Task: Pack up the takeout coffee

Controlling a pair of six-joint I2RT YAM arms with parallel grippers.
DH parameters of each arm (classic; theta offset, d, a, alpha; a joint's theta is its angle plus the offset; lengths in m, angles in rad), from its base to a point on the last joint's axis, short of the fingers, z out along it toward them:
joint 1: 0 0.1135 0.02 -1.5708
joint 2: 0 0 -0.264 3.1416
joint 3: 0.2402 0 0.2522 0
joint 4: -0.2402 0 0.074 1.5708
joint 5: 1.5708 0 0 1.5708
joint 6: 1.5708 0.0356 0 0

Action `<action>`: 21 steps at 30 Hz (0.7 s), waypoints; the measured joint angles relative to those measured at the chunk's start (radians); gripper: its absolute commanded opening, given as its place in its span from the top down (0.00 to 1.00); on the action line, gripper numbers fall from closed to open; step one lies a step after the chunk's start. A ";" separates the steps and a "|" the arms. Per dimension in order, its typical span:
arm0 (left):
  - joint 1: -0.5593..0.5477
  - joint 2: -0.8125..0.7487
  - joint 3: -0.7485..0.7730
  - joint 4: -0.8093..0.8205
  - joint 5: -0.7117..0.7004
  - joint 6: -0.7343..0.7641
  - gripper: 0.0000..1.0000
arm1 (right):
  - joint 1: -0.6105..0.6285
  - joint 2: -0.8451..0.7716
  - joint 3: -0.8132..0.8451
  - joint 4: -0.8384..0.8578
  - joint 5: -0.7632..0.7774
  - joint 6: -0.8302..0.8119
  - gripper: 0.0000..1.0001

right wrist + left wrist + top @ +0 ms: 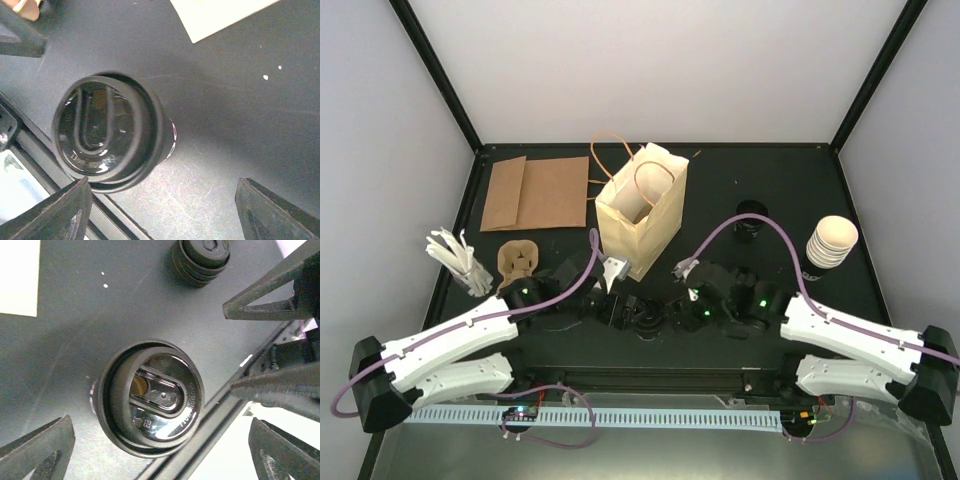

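In the top view, the cup, capped with a black lid, is seen standing on the counter at lower centre of the frame, below the bag. The left tool is set just left of it and the right tool just right. Their jaws cannot be made out here against the dark counter. A stack of cups is seen at the right, well apart.

In the left wrist view, the cup is shown from above at mid-frame, only its lid being visible. The left tool is open. Its fingers are spread to the lower corners, and the cup is seen between and above them, untouched. Stacked lids are seen at the top edge.

In the right wrist view, the cup is placed left of centre. The right tool is open, its fingers spread to the lower corners. The cup is seen close against the lower-left finger, and whether they touch cannot be told.
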 measured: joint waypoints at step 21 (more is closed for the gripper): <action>-0.124 0.200 0.155 -0.144 -0.180 0.074 0.22 | -0.121 -0.143 -0.297 0.317 -0.322 0.278 0.49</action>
